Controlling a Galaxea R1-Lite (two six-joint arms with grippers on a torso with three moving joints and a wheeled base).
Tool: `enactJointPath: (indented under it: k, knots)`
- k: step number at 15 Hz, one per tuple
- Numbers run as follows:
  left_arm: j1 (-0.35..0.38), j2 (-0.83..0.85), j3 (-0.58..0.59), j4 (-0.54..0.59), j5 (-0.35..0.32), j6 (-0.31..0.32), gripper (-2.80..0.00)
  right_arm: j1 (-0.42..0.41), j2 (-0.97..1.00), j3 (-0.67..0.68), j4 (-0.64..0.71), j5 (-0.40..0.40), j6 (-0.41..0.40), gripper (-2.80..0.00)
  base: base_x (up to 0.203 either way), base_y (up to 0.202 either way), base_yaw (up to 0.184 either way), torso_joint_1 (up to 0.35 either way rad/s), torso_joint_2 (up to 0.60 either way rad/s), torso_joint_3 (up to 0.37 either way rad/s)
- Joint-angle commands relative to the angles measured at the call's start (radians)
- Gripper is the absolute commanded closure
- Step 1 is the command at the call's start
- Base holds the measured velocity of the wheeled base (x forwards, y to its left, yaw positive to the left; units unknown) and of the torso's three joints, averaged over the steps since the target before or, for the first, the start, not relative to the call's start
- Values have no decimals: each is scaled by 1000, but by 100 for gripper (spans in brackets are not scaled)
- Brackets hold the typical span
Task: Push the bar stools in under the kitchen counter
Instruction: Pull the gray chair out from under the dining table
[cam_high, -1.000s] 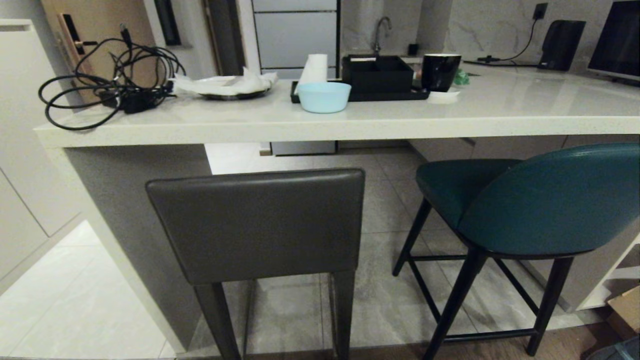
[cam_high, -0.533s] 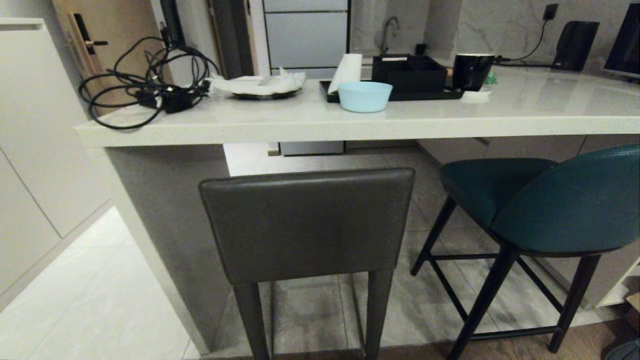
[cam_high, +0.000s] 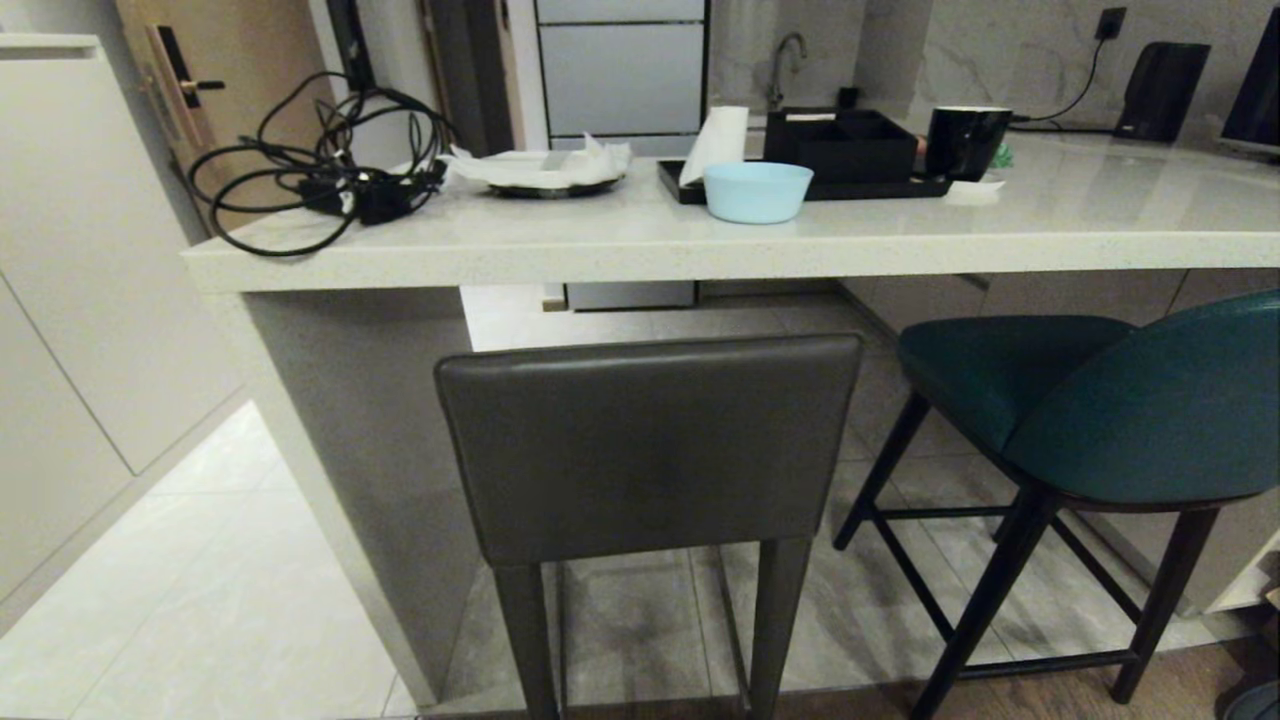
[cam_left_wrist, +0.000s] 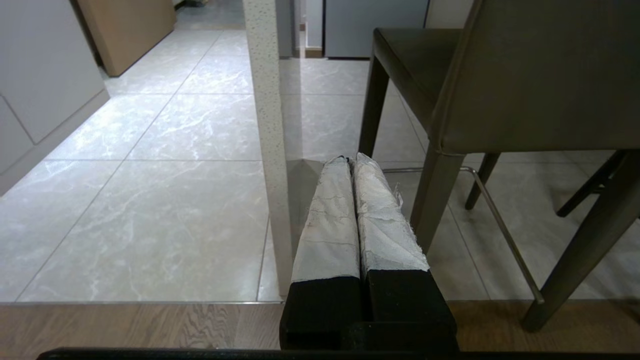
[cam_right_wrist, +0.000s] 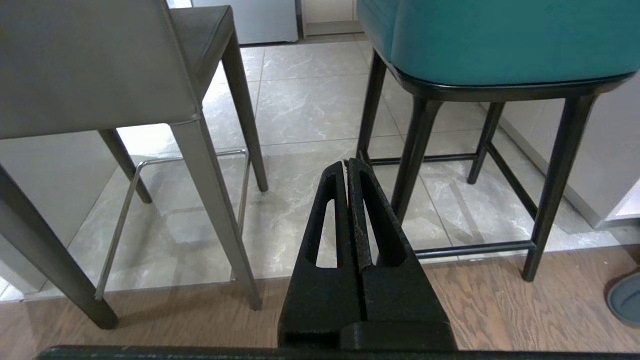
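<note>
Two bar stools stand in front of the kitchen counter (cam_high: 640, 250), a thick white speckled slab. The dark grey stool (cam_high: 650, 445) has its flat back towards me, near the counter's left side panel (cam_high: 350, 450). The teal stool (cam_high: 1130, 400) stands to its right, turned at an angle, its seat partly under the counter edge. Neither arm shows in the head view. My left gripper (cam_left_wrist: 348, 159), its fingers wrapped in white tape, hangs low and shut beside the grey stool (cam_left_wrist: 525, 75). My right gripper (cam_right_wrist: 346, 162) is shut and empty, low between the grey stool (cam_right_wrist: 100, 65) and the teal stool (cam_right_wrist: 490, 40).
On the counter lie a tangle of black cables (cam_high: 320, 180), a plate with tissue (cam_high: 545, 170), a light blue bowl (cam_high: 757, 190), a black tray with a box (cam_high: 840, 150) and a black mug (cam_high: 965, 140). A tall white cabinet (cam_high: 70, 280) stands left. Wood flooring meets tile under the stools.
The whole head view has shifted: counter and stools now sit further right in the picture, so the camera has turned or moved left. The stools keep their places by the counter.
</note>
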Motion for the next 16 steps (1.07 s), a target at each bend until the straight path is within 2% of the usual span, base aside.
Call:
enactJointPath:
  k: [1, 5, 14, 16]
  knots:
    - [0, 1, 18, -1, 1, -1, 0, 0, 0, 0, 0, 0, -1, 0, 0, 0, 0, 0, 0, 0]
    - [0, 1, 18, -1, 1, -1, 0, 0, 0, 0, 1, 0, -1, 0, 26, 0, 1, 0, 2, 3]
    - [-1, 1, 18, -1, 1, -1, 0, 0, 0, 0, 0, 0, 1, 0, 190, 0, 1, 2, 2, 3]
    - [-1, 1, 18, -1, 1, -1, 0, 0, 0, 0, 0, 0, -1, 0, 65, 0, 3, 2, 1, 2]
